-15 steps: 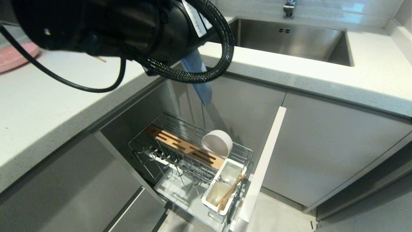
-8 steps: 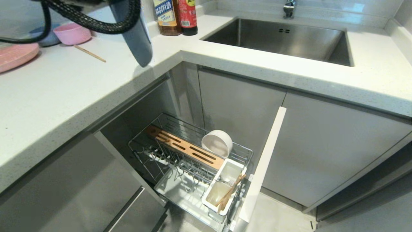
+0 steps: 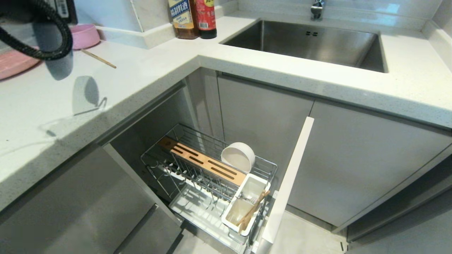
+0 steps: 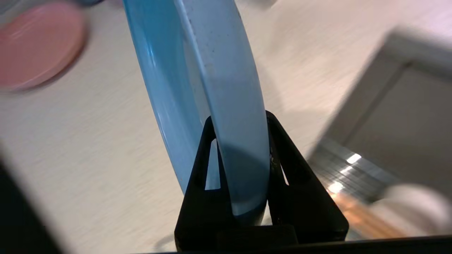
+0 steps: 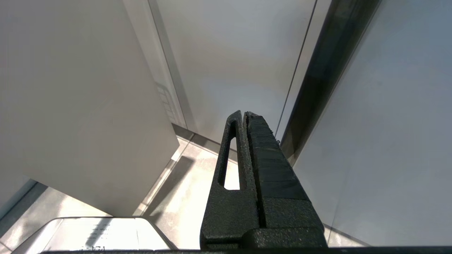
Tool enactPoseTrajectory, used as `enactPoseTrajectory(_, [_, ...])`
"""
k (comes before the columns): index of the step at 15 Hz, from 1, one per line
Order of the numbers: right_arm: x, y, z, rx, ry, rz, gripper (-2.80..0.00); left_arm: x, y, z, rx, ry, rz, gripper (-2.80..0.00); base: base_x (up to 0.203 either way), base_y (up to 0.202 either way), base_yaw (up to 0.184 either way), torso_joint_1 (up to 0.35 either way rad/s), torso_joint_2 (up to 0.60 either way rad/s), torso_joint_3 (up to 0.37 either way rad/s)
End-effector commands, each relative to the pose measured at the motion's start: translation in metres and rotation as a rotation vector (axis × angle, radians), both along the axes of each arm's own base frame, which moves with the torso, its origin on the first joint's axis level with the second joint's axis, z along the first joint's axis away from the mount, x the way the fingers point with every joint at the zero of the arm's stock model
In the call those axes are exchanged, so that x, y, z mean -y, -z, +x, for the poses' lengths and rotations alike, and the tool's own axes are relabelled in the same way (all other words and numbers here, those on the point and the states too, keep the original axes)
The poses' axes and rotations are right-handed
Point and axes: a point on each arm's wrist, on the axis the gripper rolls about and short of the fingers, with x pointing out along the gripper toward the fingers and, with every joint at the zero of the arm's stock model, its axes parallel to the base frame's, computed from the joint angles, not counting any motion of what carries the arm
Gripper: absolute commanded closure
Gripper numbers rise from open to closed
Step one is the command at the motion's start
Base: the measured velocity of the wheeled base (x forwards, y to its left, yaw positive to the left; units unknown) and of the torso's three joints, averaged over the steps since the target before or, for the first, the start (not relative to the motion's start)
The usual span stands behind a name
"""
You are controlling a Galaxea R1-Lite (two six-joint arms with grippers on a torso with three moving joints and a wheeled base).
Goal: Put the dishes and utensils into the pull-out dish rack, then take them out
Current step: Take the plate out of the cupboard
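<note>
1. The head view looks steeply down from above the desk [image 3: 106,91] corner into the pulled-out dish rack [image 3: 208,183].
2. The left wrist view sits close behind the left gripper [image 4: 240,123], sharing the desk and rack beyond it.
3. The right wrist view faces cabinet panels [image 5: 81,106] beyond the right gripper [image 5: 243,114].

I see my left end effector [image 4: 240,120] as matte black triangular fingers with slotted cut-outs, and a black braided cable [image 3: 53,38] loops off that arm.

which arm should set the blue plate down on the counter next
Left. The left gripper already clamps the blue plate over the counter. The right gripper is shut, empty, parked low by the cabinets.
</note>
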Motion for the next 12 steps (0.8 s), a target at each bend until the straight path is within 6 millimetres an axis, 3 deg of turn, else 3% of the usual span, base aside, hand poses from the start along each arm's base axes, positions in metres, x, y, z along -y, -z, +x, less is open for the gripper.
enactPoseTrajectory(1, [0.000,0.000,0.000,-0.001,0.000,0.000,0.00,-0.022,0.007,-0.007,-0.094,-0.088,0.057,0.00,0.000,0.000,0.000,0.000,0.00,0.000])
enactPoseTrajectory(5, [0.000,0.000,0.000,-0.002,0.000,0.000,0.00,-0.051,0.027,-0.024,-0.334,-0.210,0.192,0.00,0.000,0.000,0.000,0.000,0.00,0.000])
enactPoseTrajectory(8, [0.000,0.000,0.000,-0.002,0.000,0.000,0.00,-0.052,0.035,-0.023,-0.414,-0.253,0.263,0.00,0.000,0.000,0.000,0.000,0.00,0.000])
enactPoseTrajectory(12, [0.000,0.000,0.000,-0.002,0.000,0.000,0.00,-0.045,0.043,-0.005,-0.453,-0.308,0.314,0.00,0.000,0.000,0.000,0.000,0.00,0.000])
